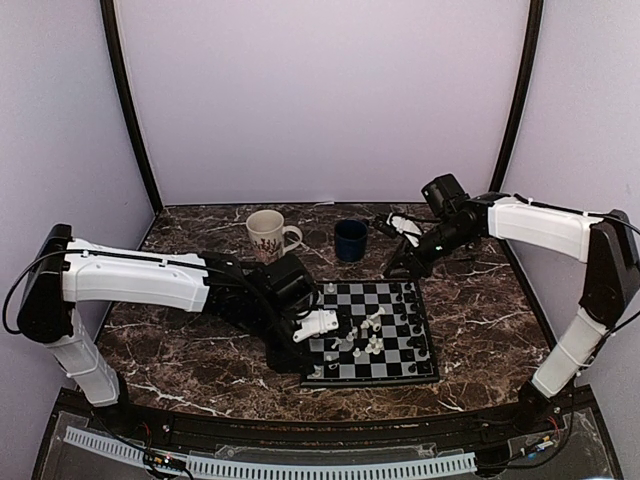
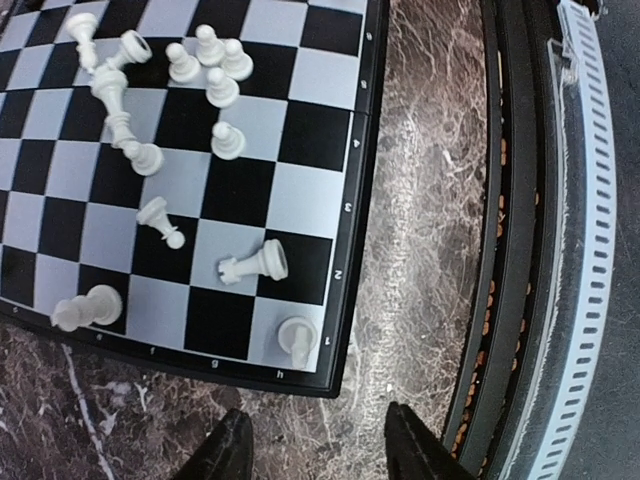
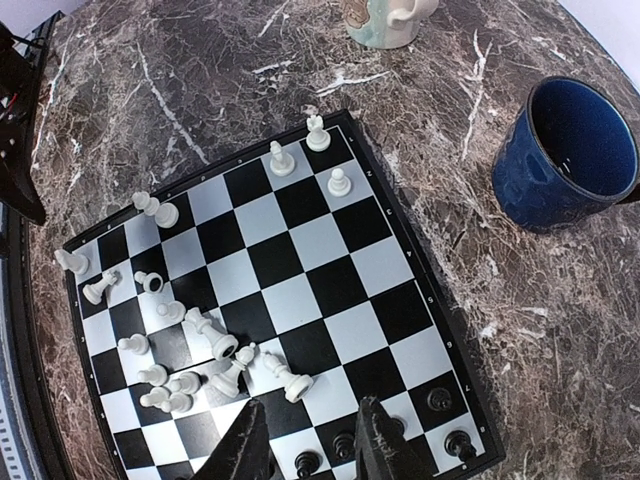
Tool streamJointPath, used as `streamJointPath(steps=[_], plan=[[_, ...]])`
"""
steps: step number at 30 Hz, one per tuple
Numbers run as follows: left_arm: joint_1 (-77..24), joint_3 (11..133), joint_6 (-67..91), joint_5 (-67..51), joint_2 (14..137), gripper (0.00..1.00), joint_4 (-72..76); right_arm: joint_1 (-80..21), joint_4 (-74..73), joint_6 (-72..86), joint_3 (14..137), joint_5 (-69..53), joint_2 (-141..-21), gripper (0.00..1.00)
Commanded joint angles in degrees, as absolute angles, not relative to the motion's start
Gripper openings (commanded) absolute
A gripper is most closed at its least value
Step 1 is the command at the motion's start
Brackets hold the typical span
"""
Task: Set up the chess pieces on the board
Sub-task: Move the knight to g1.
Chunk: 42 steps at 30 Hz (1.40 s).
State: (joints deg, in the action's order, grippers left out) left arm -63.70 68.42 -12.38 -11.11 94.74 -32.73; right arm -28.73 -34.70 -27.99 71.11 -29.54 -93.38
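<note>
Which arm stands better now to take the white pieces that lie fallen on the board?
Left. The left claw hangs open just off the board's edge, right beside the fallen white pieces. The right claw is over the black pieces at the opposite side.

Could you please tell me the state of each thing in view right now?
board: open, flat on the table.
white chess pieces: scattered, several toppled.
black chess pieces: upright along one board edge.
blue cup: upright, looks empty.
white mug: upright.
left end effector: open, empty.
right end effector: open, empty.
</note>
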Motion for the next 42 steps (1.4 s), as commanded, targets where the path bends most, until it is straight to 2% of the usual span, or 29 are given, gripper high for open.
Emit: streamJointPath(steps=[1, 8, 15, 22, 27, 42], plan=[[-64.6, 70.0, -15.6, -10.3, 97.5, 0.49, -32.6, -28.9, -33.2, -28.5, 70.4, -30.3, -91.8, 0.32], [-64.9, 71.9, -18.5, -8.0, 101.8, 0.48, -29.7, -28.9, -33.2, -28.7, 70.0, -30.3, -90.1, 0.32], [-65.0, 72.8, -20.4, -7.8, 104.1, 0.42, -29.6, -28.9, -33.6, -28.7, 70.1, -30.7, -90.8, 0.32], [-65.0, 73.0, -21.6, -6.5, 105.2, 0.28, -31.4, -28.9, -33.9, -28.8, 70.2, -31.0, -90.9, 0.32], [-65.0, 73.0, -21.8, -4.1, 105.8, 0.24, -30.9, -28.9, -34.0, -28.8, 70.4, -31.2, -92.3, 0.31], [-65.0, 73.5, -21.1, -0.2, 106.8, 0.21, -29.1, -28.9, -34.3, -28.7, 70.5, -31.2, -92.9, 0.31]])
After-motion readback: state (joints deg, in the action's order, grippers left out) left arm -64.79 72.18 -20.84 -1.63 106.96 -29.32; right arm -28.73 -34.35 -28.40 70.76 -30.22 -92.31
